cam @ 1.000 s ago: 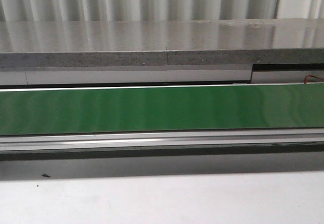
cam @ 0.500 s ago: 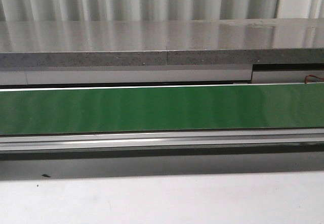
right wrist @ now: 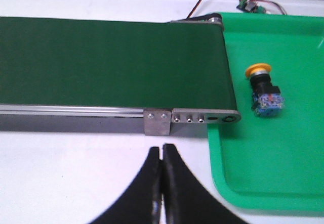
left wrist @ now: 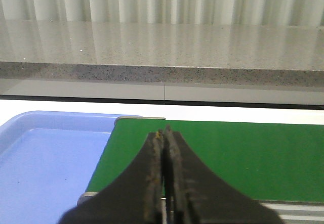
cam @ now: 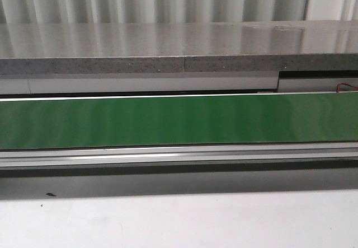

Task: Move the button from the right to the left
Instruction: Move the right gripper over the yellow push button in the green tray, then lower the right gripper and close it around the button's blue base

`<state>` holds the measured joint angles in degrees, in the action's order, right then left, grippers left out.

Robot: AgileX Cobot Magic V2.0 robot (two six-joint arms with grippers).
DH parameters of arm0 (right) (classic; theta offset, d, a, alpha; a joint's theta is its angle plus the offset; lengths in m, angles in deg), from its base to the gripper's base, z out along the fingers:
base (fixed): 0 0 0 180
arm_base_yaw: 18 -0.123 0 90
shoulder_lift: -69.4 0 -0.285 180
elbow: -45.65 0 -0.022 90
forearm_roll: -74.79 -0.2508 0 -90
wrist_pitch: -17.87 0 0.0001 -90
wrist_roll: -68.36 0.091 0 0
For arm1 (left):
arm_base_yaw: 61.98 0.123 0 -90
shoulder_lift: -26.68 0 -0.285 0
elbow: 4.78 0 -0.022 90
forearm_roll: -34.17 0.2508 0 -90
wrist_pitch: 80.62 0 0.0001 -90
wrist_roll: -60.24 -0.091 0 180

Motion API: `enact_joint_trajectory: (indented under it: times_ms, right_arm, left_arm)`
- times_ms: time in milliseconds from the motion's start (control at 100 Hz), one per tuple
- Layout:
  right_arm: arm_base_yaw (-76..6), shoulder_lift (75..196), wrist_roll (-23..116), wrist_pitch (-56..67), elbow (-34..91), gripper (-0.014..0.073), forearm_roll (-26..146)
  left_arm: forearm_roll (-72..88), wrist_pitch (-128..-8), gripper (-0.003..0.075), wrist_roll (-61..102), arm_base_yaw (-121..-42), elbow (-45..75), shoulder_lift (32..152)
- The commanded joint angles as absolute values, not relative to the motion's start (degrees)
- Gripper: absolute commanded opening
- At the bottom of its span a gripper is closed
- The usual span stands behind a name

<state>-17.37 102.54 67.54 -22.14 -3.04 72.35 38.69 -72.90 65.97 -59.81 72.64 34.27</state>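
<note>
From the front, just the long green belt [cam: 179, 120]. The left gripper [left wrist: 164, 138] hangs pinched shut over the belt's end, beside a blue tray [left wrist: 45, 168]. The right gripper [right wrist: 162, 155], shut too, hovers near the belt; the button [right wrist: 264, 91] lies on its side in the green tray [right wrist: 263, 173].

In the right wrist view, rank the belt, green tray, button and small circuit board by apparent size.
1. Belt, largest.
2. Green tray, though cut off by the frame, so unsure against the belt.
3. Button.
4. Circuit board, smallest; it is also farther away.

Both the left gripper [left wrist: 165, 133] and right gripper [right wrist: 162, 148] show curved black fingers, the left's inner edges seemingly scuffed.
</note>
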Motion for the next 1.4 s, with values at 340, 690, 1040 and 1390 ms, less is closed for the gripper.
enact_joint_trajectory:
  times_ms: [340, 690, 1040, 1390]
  right_arm:
    - [-17.01, 123.23, 67.53, -31.51, 8.83, -0.0001, 72.6]
    - [-16.76, 134.1, 67.53, -34.37, 14.53, 0.0527, 73.09]
    - [-3.62, 142.87, 67.53, -35.57, 23.24, 0.0527, 75.55]
    - [5.92, 157.64, 65.04, -34.07, 31.73, 0.0527, 76.02]
  left_arm:
    - [38.29, -77.34, -0.002, 66.37, -60.03, 74.89, 32.4]
    - [38.29, -77.34, -0.002, 66.37, -60.03, 74.89, 32.4]
    - [38.29, -77.34, -0.002, 66.37, -60.03, 74.89, 32.4]
    - [38.29, -77.34, -0.0021, 66.37, -60.03, 74.89, 32.4]
